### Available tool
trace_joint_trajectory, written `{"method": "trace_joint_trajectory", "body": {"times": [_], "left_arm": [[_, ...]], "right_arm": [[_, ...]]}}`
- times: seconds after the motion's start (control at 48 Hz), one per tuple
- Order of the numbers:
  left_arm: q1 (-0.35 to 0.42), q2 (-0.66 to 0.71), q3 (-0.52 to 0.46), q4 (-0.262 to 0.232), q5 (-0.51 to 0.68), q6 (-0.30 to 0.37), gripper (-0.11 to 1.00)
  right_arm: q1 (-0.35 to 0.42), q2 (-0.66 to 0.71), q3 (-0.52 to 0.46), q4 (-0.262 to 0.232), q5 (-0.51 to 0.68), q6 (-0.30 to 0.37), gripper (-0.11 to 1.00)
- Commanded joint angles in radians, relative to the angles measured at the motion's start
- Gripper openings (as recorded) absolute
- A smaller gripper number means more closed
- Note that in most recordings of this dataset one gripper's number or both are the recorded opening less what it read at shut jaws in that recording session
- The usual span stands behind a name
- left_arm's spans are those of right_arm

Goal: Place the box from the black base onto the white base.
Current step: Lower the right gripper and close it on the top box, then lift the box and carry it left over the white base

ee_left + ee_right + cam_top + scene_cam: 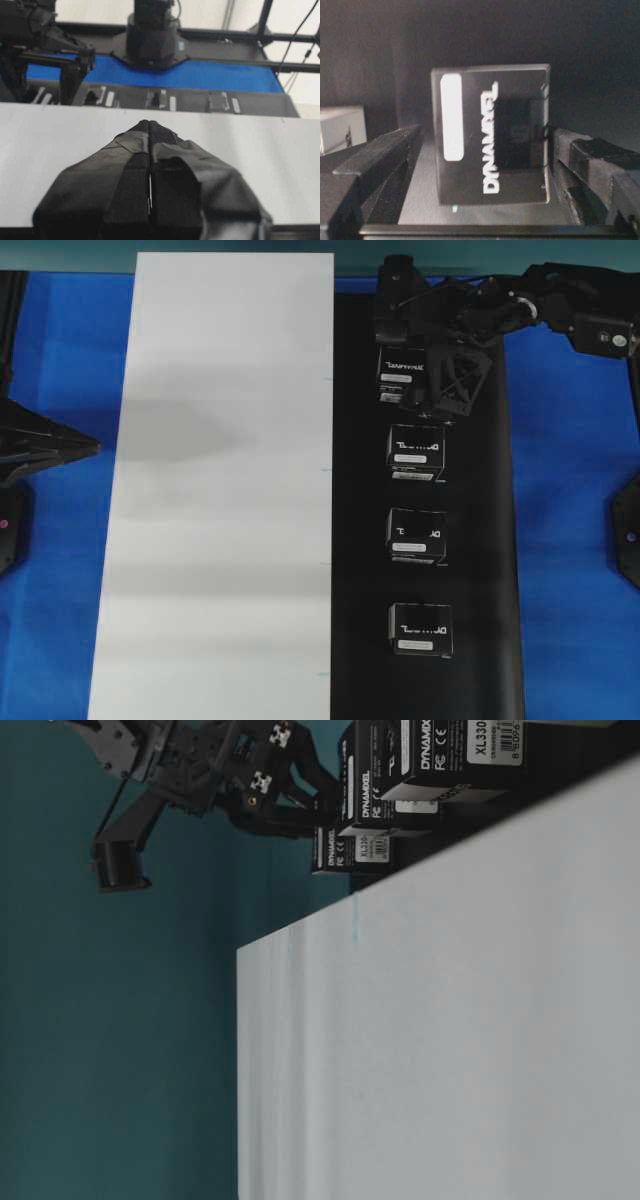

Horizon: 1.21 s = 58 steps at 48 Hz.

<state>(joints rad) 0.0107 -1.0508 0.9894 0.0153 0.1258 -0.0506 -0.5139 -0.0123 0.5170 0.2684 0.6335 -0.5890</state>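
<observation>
White base (220, 490) at 9 o'clock of black base (490, 540), edges touching. Four boxes in a row on the black one. Right gripper (485, 145) spread wide around top box (492, 137), long axis between fingers, probably no contact yet. Left gripper (150, 165) clenched, farther away.

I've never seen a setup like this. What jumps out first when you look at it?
Two long sheets lie side by side on the blue table: a bare white base on the left and a black base on the right carrying four small black boxes in a row. The right gripper hangs over the farthest box, jaws spread wide either side of it.
</observation>
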Motion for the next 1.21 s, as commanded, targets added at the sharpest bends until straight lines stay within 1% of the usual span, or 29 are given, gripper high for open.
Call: {"method": "trace_joint_trajectory", "body": {"times": [0.0,0.791,0.916,1.02,1.187], "left_arm": [[0.0,0.003,-0.011,0.002,-0.008,0.0,-0.07],[-0.003,0.005,-0.011,0.002,-0.009,0.0,-0.07],[-0.003,0.003,-0.011,0.002,-0.009,-0.002,-0.07],[-0.003,0.003,-0.011,0.002,-0.009,0.0,-0.07],[-0.003,0.003,-0.009,0.002,-0.009,0.0,-0.07]], "right_arm": [[0.009,0.008,-0.002,0.006,-0.012,-0.003,0.99],[-0.003,0.006,0.009,0.006,-0.028,0.009,0.99],[-0.002,0.005,0.011,0.006,-0.025,0.011,0.97],[0.002,0.002,0.011,0.006,-0.023,0.011,0.9],[0.002,-0.008,0.011,0.006,-0.008,0.011,0.7]]}}
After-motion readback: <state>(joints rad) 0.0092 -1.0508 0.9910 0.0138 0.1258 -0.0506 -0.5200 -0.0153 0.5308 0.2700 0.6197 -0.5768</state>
